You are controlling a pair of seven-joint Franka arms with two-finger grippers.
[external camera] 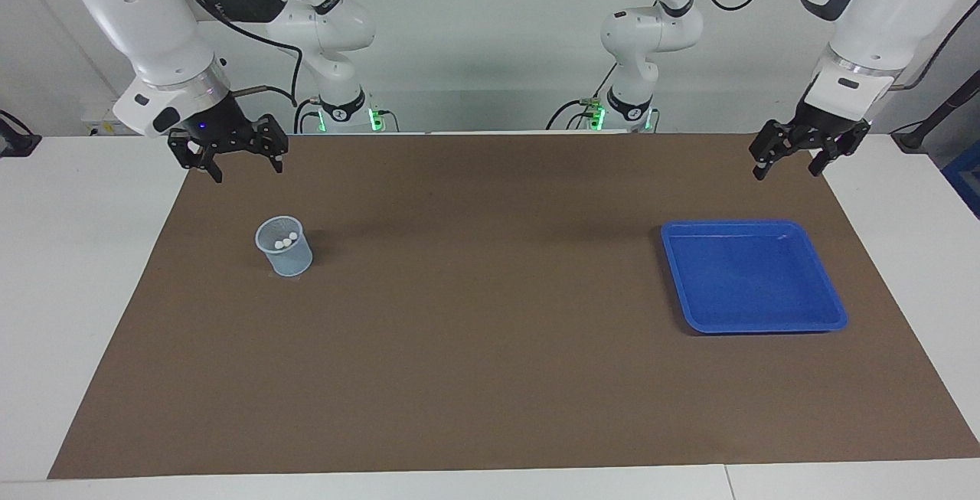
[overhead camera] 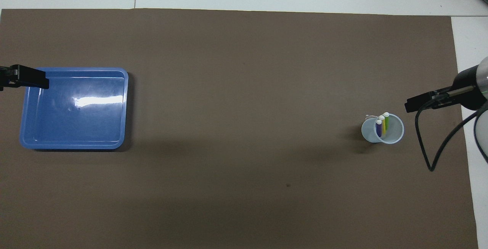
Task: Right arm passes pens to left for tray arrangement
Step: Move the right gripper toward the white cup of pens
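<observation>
Three pens (overhead camera: 381, 126), purple, yellow and green with whitish ends, stand upright in a pale blue mesh cup (overhead camera: 382, 134). In the facing view only their white ends (external camera: 284, 242) show inside the cup (external camera: 285, 255). The blue tray (external camera: 754, 278) lies empty at the left arm's end of the table; it also shows in the overhead view (overhead camera: 74, 108). My right gripper (external camera: 245, 169), with a blue light, hangs open and empty over the mat's edge at the right arm's end. My left gripper (external camera: 787, 171) hangs open and empty over the mat's edge at the left arm's end.
A brown mat (external camera: 490, 316) covers most of the white table (external camera: 84, 255). A black cable (overhead camera: 431, 157) loops down from the right arm's wrist beside the cup. The arms' bases (external camera: 341, 106) stand at the table's robot end.
</observation>
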